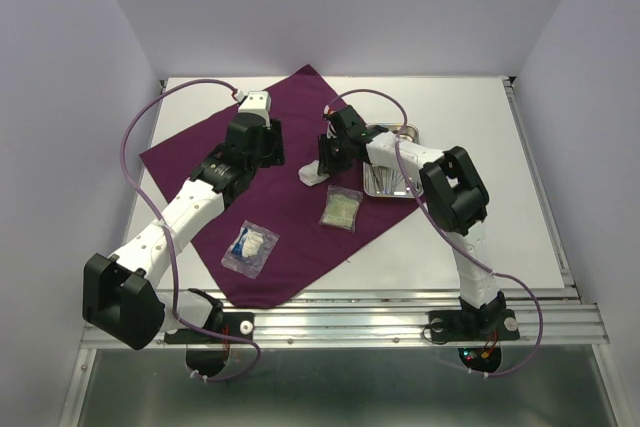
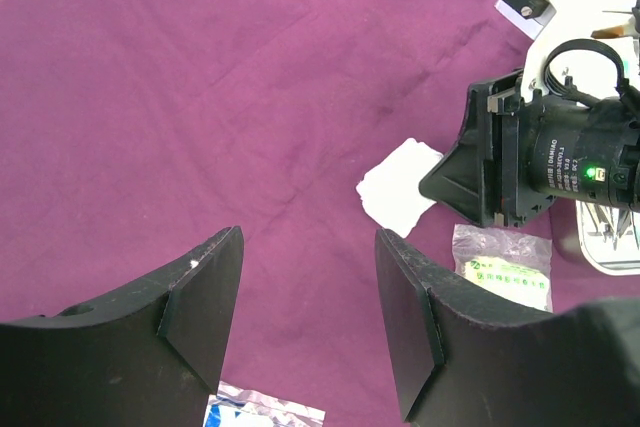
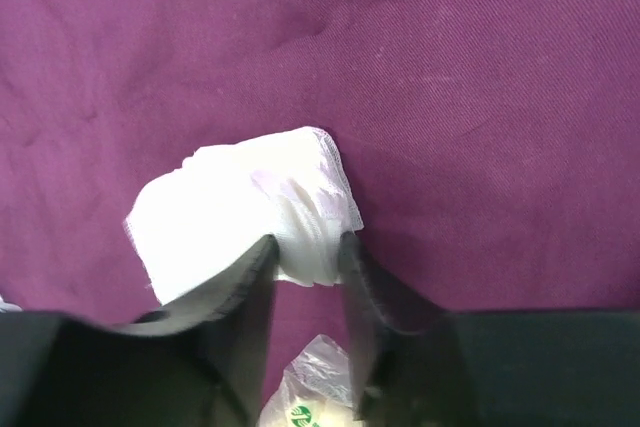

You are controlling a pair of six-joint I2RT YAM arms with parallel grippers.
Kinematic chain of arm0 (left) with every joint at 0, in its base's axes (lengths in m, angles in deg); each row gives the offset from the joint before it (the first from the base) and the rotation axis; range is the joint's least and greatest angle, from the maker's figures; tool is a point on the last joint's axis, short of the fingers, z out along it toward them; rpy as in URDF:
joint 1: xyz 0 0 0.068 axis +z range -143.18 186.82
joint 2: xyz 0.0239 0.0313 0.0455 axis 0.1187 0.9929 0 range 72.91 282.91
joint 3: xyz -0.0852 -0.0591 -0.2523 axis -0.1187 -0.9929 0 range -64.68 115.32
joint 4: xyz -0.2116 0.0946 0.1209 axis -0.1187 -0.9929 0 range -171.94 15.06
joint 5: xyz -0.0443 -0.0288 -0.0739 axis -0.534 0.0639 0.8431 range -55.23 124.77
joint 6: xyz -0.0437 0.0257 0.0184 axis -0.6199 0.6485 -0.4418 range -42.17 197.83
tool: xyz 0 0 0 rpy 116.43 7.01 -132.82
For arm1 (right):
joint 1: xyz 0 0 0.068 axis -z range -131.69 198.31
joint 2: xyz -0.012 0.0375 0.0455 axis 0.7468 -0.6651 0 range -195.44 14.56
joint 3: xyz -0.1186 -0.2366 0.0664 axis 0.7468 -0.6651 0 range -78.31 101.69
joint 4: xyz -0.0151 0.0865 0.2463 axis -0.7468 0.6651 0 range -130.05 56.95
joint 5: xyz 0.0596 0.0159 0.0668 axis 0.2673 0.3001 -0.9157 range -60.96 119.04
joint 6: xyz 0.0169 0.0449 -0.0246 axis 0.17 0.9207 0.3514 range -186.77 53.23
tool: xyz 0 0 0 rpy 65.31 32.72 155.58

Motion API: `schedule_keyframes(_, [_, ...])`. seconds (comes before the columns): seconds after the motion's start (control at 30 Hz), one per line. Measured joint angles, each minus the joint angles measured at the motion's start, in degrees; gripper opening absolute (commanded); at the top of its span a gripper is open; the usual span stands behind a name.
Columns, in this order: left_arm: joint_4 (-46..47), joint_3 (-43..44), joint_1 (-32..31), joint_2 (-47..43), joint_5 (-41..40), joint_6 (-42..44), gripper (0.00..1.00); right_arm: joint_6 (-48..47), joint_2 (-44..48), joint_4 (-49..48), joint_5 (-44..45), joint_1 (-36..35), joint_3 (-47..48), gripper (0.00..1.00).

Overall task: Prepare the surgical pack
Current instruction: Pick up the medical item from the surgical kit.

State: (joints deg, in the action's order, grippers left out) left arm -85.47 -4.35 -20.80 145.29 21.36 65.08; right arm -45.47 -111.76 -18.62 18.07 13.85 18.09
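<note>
The dark-purple cloth [image 1: 280, 237] lies spread on the table. My right gripper [image 1: 325, 162] is low over it and shut on a white gauze pad [image 3: 230, 217], pinching the pad's near edge between the fingertips [image 3: 255, 277]. The pad also shows in the left wrist view [image 2: 400, 192]. My left gripper [image 1: 262, 142] hovers open and empty over bare cloth [image 2: 200, 97], left of the pad. The steel tray [image 1: 372, 190] sits at the cloth's right corner with thin metal tools in it. Two clear packets lie on the cloth, one green-printed [image 1: 341, 209] and one blue-and-white [image 1: 250, 247].
Bare white table lies behind the tray. The white table [image 1: 480, 147] extends to the right of the cloth. White walls enclose the back and sides. A metal rail [image 1: 350, 322] runs along the near edge by the arm bases.
</note>
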Motion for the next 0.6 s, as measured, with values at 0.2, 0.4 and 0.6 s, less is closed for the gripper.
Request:
schedule_keyframes(0.2, [0.0,0.0,0.0,0.0,0.1,0.0,0.66,0.1,-0.1,-0.1,0.4,0.3,0.0,0.56])
schedule_keyframes(0.4, [0.0,0.0,0.0,0.0,0.3,0.0,0.66,0.3,-0.6,-0.8,-0.2,0.8,0.0,0.37])
schedule_keyframes(0.6, [0.0,0.0,0.0,0.0,0.9,-0.2,0.66,0.5,-0.9,-1.7,-2.0,1.1,0.0,0.18])
